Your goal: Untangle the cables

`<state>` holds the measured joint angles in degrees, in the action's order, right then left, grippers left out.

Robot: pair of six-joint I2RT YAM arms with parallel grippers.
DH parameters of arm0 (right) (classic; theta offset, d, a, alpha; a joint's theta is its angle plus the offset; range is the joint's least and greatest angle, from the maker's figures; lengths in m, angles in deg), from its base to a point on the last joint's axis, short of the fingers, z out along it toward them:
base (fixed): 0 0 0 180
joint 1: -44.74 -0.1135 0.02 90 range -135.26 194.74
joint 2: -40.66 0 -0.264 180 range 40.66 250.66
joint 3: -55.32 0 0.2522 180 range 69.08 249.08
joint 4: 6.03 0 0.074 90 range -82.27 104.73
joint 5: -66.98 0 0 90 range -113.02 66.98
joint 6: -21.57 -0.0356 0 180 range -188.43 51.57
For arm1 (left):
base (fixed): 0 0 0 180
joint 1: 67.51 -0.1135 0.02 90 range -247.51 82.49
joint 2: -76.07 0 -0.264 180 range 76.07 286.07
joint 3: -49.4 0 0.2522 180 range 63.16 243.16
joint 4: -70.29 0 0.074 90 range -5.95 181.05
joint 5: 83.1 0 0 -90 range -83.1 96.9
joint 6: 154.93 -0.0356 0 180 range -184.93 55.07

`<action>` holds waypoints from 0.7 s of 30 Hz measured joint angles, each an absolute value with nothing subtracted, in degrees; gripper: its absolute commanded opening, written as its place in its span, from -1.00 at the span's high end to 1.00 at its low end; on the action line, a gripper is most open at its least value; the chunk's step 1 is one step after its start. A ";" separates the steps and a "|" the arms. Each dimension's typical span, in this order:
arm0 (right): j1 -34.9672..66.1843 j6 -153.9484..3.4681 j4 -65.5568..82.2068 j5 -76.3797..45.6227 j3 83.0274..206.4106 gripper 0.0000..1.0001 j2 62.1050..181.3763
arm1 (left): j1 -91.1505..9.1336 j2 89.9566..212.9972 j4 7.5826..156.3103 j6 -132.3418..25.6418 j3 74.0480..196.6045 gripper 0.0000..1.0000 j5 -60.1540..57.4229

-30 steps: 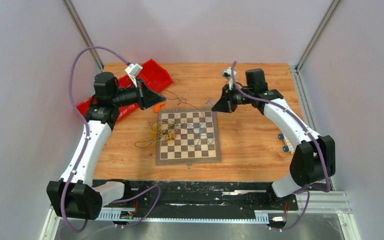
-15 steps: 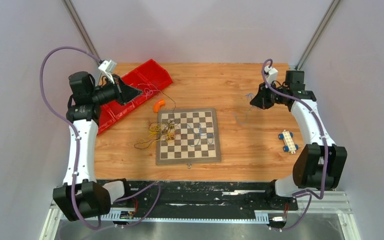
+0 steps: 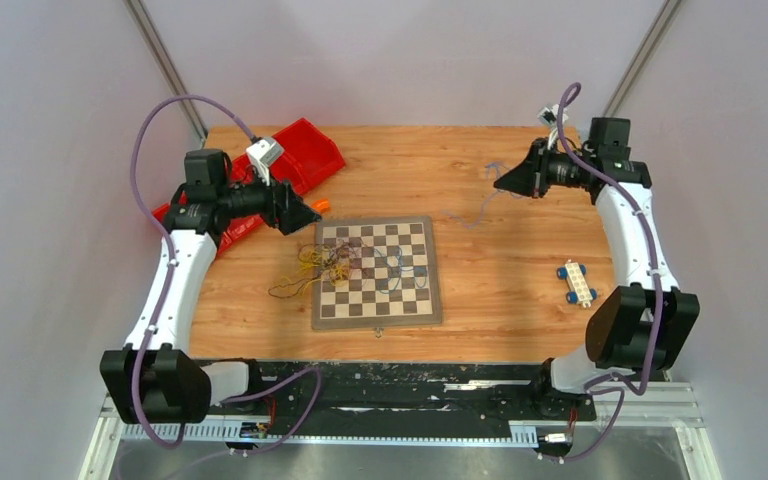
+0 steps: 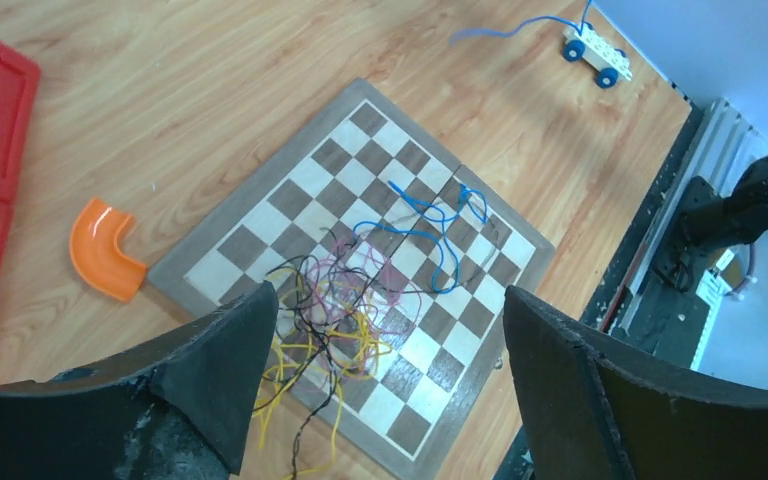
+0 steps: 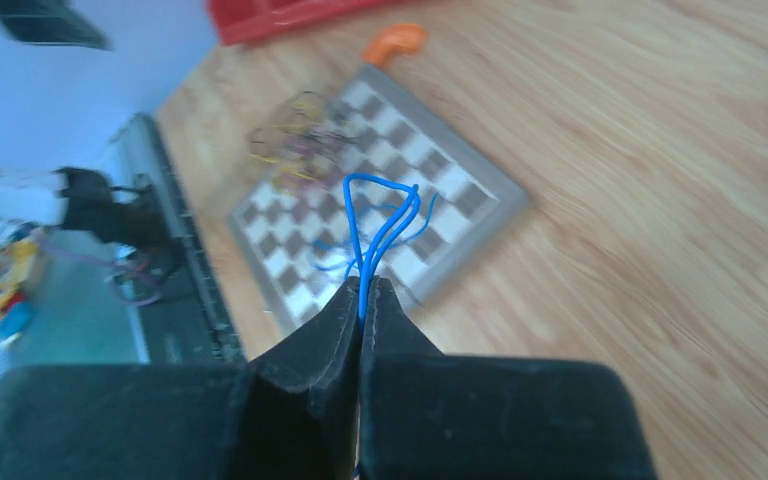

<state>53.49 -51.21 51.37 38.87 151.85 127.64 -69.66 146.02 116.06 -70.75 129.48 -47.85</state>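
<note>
Top view: the thin cables [image 3: 335,265] lie bunched on the chessboard's [image 3: 400,300] left half, and one limp blue strand [image 3: 477,212] runs rightward to the right gripper [image 3: 500,182]. Left wrist view: the left gripper [image 4: 388,300] gapes wide above the tangle. Right wrist view: the jaws pinch the blue strand's loops.

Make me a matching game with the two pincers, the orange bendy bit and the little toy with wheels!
1 left pincer
2 right pincer
3 orange bend
4 wheeled toy

a pinching a blue cable
b between the red tray and the chessboard
c wide open, empty
d on the table near the right arm

Pairs: 1-c, 2-a, 3-b, 4-d
</note>
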 measured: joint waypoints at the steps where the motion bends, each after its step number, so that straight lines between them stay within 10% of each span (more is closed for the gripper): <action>1: 52.02 -52.68 51.17 40.90 152.74 1.00 127.64 | -68.81 145.91 115.71 -71.04 129.48 -0.91 -47.76; 21: 18.04 -51.96 51.94 52.18 153.24 1.00 127.66 | -39.28 147.73 103.36 -65.44 135.78 -0.53 -52.59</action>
<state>18.04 -51.96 51.94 52.18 153.24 127.66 -39.28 147.73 103.36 -65.44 135.78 -52.59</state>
